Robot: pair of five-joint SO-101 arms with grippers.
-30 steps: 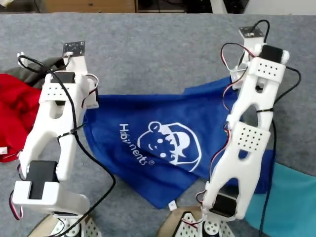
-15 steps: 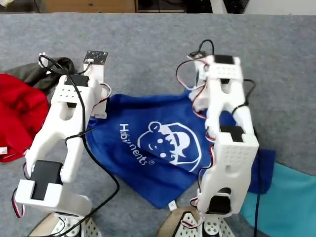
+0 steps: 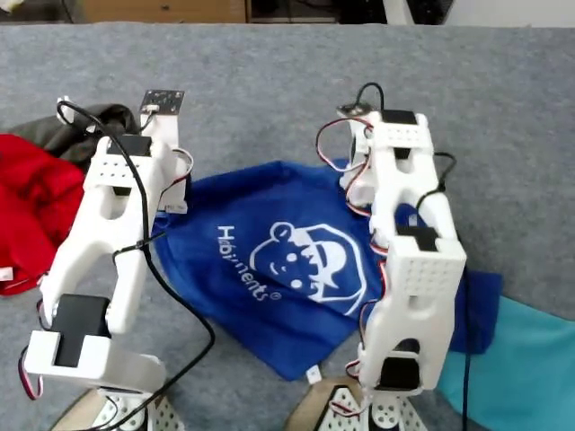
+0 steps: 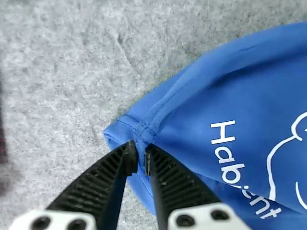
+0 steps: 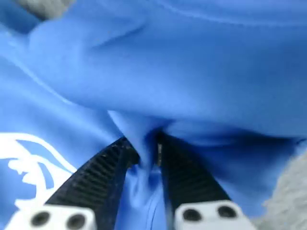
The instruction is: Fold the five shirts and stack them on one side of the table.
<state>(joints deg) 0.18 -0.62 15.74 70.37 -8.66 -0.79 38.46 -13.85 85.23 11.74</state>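
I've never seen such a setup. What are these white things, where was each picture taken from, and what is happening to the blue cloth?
The white things are two small robot arms standing side by side at a grey table. The wide picture comes from a fixed camera looking down on everything. The other two come from a little camera on each arm's wrist, looking along its black jaws. On the table lie a blue shirt with a white cartoon print, a red shirt and a dark garment at one side, and a teal one at the opposite side. The left arm has its jaws shut on a hemmed corner of the blue shirt; the right arm pinches a fold of the same shirt.
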